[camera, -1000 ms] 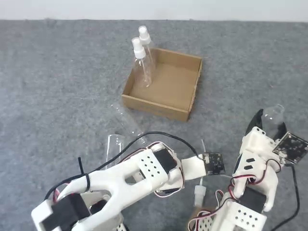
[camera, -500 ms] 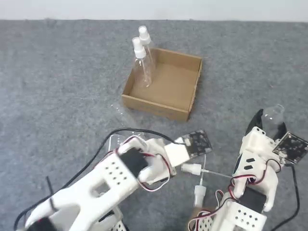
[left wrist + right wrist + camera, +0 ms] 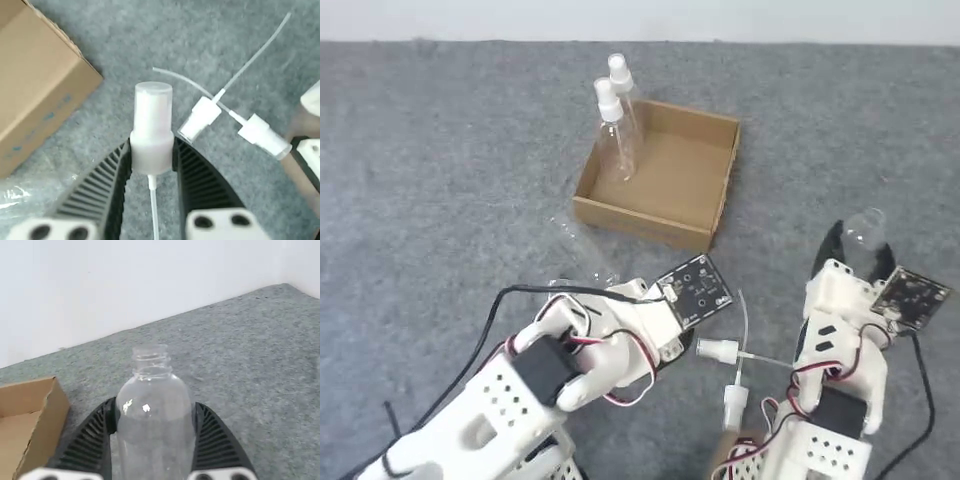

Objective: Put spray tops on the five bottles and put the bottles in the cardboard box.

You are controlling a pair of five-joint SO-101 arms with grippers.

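My left gripper point(image 3: 152, 146) is shut on a white spray top point(image 3: 152, 125), whose tube hangs down between the fingers. It is held above the carpet, near the cardboard box point(image 3: 35, 75). Two loose spray tops point(image 3: 200, 117) point(image 3: 262, 140) lie just beyond it; from above they lie between the arms point(image 3: 718, 350) point(image 3: 735, 404). My right gripper point(image 3: 152, 412) point(image 3: 857, 247) is shut on a clear, uncapped bottle point(image 3: 152, 405) point(image 3: 867, 228), held upright. Two bottles with spray tops point(image 3: 617, 135) point(image 3: 620, 78) stand at the far left corner of the box point(image 3: 705, 190).
Faint clear bottles point(image 3: 578, 245) lie on the grey carpet in front of the box's left corner, beside the left arm point(image 3: 570, 370). A clear plastic piece point(image 3: 15, 192) shows near the left gripper. The right arm's base point(image 3: 820, 440) stands at the near edge.
The left arm's wrist has swung left and back from over the loose spray tops, uncovering one. The right gripper has shifted slightly left with its bottle.
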